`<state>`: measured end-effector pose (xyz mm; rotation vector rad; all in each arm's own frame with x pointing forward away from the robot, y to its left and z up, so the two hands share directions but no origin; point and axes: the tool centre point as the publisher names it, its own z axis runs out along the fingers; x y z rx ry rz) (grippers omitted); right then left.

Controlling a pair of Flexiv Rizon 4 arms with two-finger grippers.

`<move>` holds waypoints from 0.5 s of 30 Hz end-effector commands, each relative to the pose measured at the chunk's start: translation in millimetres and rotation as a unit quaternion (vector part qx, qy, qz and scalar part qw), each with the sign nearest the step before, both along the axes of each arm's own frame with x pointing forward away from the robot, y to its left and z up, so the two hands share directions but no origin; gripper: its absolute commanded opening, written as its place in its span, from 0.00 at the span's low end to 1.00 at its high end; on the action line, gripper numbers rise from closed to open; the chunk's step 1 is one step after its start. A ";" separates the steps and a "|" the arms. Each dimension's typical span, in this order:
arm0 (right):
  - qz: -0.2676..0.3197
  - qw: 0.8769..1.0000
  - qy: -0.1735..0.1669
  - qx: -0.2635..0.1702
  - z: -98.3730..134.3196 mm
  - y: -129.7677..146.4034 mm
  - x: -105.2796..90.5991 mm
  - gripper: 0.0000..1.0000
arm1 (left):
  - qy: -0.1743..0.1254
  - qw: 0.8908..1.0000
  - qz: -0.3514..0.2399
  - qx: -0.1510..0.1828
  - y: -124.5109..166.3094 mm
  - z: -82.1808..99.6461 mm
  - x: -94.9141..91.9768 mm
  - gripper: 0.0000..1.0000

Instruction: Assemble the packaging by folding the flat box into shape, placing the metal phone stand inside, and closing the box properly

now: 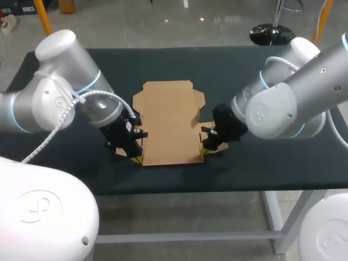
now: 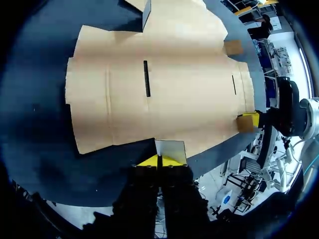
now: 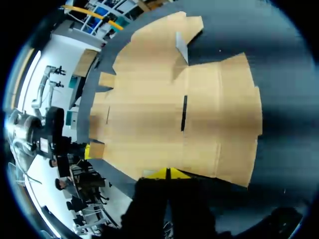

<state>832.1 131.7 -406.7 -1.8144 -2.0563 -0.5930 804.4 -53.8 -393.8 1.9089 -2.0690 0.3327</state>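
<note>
Pinching a raised corner flap (image 2: pixel 172 149) of the flat box (image 1: pixel 169 122) with the left gripper (image 2: pixel 159 162). Holding the right gripper (image 3: pixel 167 173) narrow, tips together, at the box edge

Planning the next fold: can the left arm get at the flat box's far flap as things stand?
Probably yes. The flat box lies bare, the right gripper sits at its own near corner, and nothing stands between the left gripper and the far flap.

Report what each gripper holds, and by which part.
Apparently cardboard: left gripper and right gripper are shut, tips pinching near-corner flaps of the flat cardboard box.
</note>
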 end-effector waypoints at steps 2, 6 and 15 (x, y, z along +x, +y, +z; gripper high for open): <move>-0.001 1.000 -0.001 -0.006 0.9 4.5 -1.0 0.00 | 0.003 1.000 -0.004 0.010 -8.9 -0.5 2.2 0.00; -0.001 1.000 -0.002 -0.008 1.0 5.0 -1.8 0.00 | 0.002 1.000 -0.006 0.010 -11.6 -0.7 1.8 0.00; 0.000 1.000 -0.001 -0.009 -0.2 6.8 -3.3 0.00 | -0.001 1.000 -0.010 0.013 -16.9 0.2 0.0 0.00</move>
